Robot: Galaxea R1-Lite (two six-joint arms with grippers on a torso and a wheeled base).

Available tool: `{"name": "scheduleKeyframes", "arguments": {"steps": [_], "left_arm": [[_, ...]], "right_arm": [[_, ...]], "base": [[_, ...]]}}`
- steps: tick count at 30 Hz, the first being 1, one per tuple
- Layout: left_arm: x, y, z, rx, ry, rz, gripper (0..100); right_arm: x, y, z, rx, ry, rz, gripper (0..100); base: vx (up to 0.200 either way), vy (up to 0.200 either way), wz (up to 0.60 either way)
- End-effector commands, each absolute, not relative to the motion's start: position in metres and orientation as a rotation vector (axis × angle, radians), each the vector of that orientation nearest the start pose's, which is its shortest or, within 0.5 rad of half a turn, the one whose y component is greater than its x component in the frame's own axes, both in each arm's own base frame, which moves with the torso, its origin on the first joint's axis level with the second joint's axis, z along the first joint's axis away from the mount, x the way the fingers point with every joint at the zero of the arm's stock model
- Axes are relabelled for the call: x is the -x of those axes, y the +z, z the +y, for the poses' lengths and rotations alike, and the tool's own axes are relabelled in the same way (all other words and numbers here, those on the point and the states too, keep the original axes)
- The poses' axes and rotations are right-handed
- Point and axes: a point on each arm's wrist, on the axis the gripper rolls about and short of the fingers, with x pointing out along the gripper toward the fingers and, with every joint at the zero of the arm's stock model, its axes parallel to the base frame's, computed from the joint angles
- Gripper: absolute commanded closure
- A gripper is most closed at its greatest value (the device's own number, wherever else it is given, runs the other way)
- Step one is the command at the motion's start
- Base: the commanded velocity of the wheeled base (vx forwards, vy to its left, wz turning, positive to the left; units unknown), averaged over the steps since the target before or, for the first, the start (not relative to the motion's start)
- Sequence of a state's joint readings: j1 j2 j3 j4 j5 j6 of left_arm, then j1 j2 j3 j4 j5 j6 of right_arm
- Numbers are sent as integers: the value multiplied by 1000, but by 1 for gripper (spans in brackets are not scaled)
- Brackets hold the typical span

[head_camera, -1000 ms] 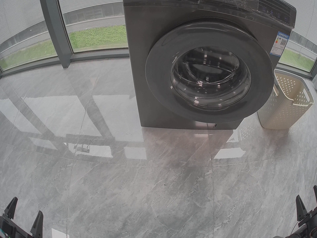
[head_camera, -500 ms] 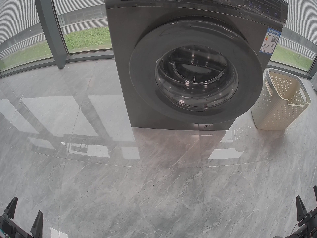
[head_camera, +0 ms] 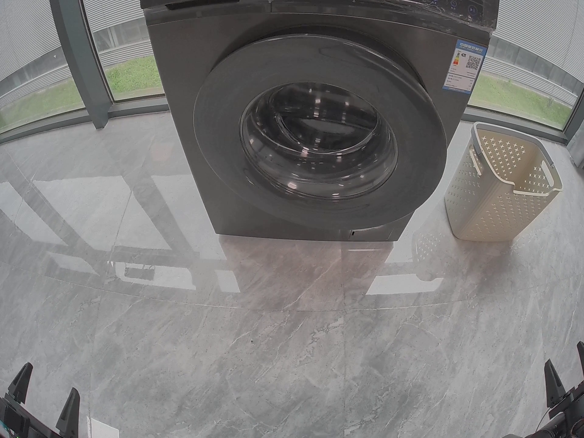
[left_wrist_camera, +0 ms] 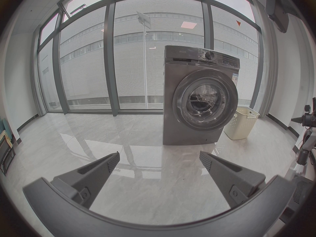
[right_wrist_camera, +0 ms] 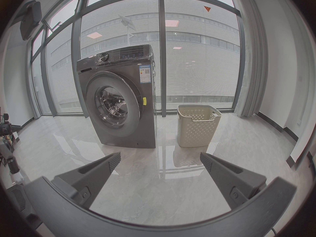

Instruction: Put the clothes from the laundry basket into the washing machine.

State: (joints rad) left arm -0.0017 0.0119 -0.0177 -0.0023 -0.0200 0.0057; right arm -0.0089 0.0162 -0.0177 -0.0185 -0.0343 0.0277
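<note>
Shiny grey floor (head_camera: pixel 243 348), with big windows (left_wrist_camera: pixel 85 66) far behind the washing machine (head_camera: pixel 316 129). The left gripper (left_wrist_camera: pixel 159 157) and right gripper (right_wrist_camera: pixel 160 157) are spread wide, holding nothing.

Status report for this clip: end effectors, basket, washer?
Left end effector, right end effector open, empty. Washing machine door slightly ajar. Laundry basket right of it, contents unseen.

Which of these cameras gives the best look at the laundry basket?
The right wrist view: the laundry basket stands whole and unobstructed beside the washing machine. The head view sees it from above, near the picture's edge, showing some of its inside. The left wrist view shows it small and farther off.
</note>
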Motion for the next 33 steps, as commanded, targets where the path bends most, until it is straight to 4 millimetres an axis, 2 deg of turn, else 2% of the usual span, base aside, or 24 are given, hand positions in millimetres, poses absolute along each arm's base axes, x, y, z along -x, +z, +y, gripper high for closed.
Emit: {"name": "scheduleKeyframes", "arguments": {"steps": [1, 4, 6, 8, 10, 13, 15, 17, 18, 19, 20, 27, 30, 33], "left_arm": [[22, 76, 0, -6, -21, 1, 0], [22, 76, 0, -6, -23, 1, 0], [22, 76, 0, -6, -21, 1, 0], [22, 76, 0, -6, -21, 1, 0], [22, 76, 0, -8, -21, 1, 0], [22, 76, 0, -6, -21, 1, 0], [22, 76, 0, -6, -21, 1, 0], [22, 76, 0, -6, -23, 1, 0], [22, 76, 0, -6, -23, 1, 0], [22, 76, 0, -6, -21, 1, 0], [22, 76, 0, -6, -21, 1, 0], [22, 76, 0, -6, -23, 1, 0], [22, 76, 0, -6, -23, 1, 0], [22, 76, 0, -6, -23, 3, 0]], "right_arm": [[22, 78, -1, -28, -43, -11, 0], [22, 78, -1, -35, -46, -16, 0], [28, 98, 0, -47, -34, -127, 0], [36, 132, 0, -65, -19, -217, 0], [30, 145, -1, -66, -5, -169, 0], [-8, 151, 2, -88, 109, 68, 0], [-23, 154, 4, -115, 149, 130, 0], [-50, 161, 10, -190, 221, 194, 0], [-69, 165, 17, -230, 271, 229, 0], [-71, 165, 18, -232, 275, 231, 0], [-96, 168, 32, -275, 346, 265, 0], [-153, 154, 62, -305, 382, 351, 0], [-171, 152, 74, -336, 380, 358, 0], [-178, 152, 89, -386, 386, 363, 0]], "base": [[200, 0, 0], [200, 0, 0], [200, 0, 0], [200, 0, 0], [200, 0, 0], [200, 0, 0], [100, 0, 0], [0, 0, 0], [0, 0, 0], [0, 0, 0], [0, 0, 0], [0, 0, 0], [0, 0, 0], [0, 0, 0]]}}
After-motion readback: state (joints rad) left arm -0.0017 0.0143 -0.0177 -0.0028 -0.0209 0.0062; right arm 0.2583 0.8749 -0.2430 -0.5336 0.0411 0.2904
